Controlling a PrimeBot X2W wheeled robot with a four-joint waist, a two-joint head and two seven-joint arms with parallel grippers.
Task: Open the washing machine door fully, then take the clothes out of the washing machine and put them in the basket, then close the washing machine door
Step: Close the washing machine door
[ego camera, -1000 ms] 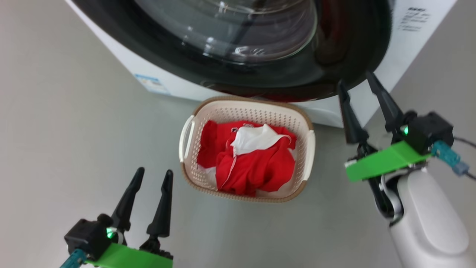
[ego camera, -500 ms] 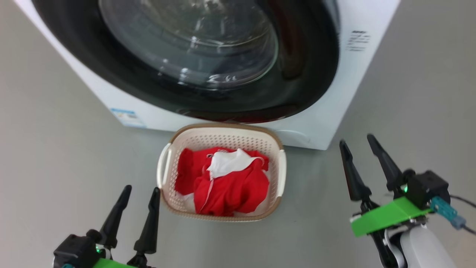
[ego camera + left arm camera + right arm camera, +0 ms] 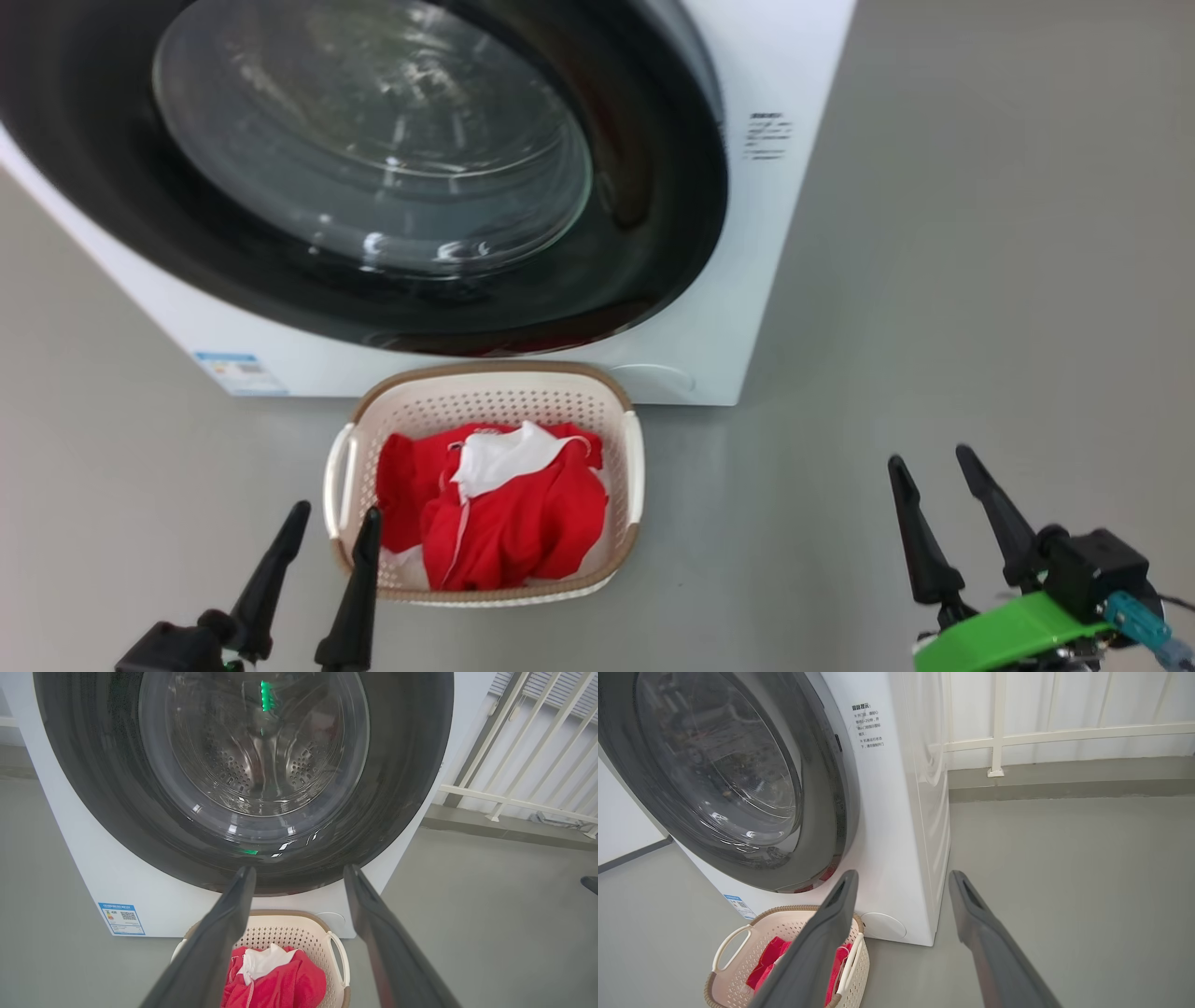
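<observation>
The washing machine (image 3: 775,56) stands ahead, and the washing machine door (image 3: 653,233) lies flat against its front, black rim and glass bowl facing me. Right below it on the floor sits the cream basket (image 3: 485,397) holding the red and white clothes (image 3: 504,523). My left gripper (image 3: 336,511) is open, its fingertips at the basket's near left corner, nothing between them. Open and empty too, my right gripper (image 3: 929,455) hangs over bare floor well right of the basket. The left wrist view looks past the left gripper (image 3: 299,870) at door (image 3: 252,765) and basket (image 3: 289,935).
Grey floor (image 3: 980,280) spreads to the right of the machine. A white railing (image 3: 999,737) on a low curb runs behind it. A blue sticker (image 3: 238,369) marks the machine's lower left front.
The head camera has moved, so the whole picture has shifted. My right gripper, which was at the door's lower right rim, now stands farther back from the machine. Both grippers stay open.
</observation>
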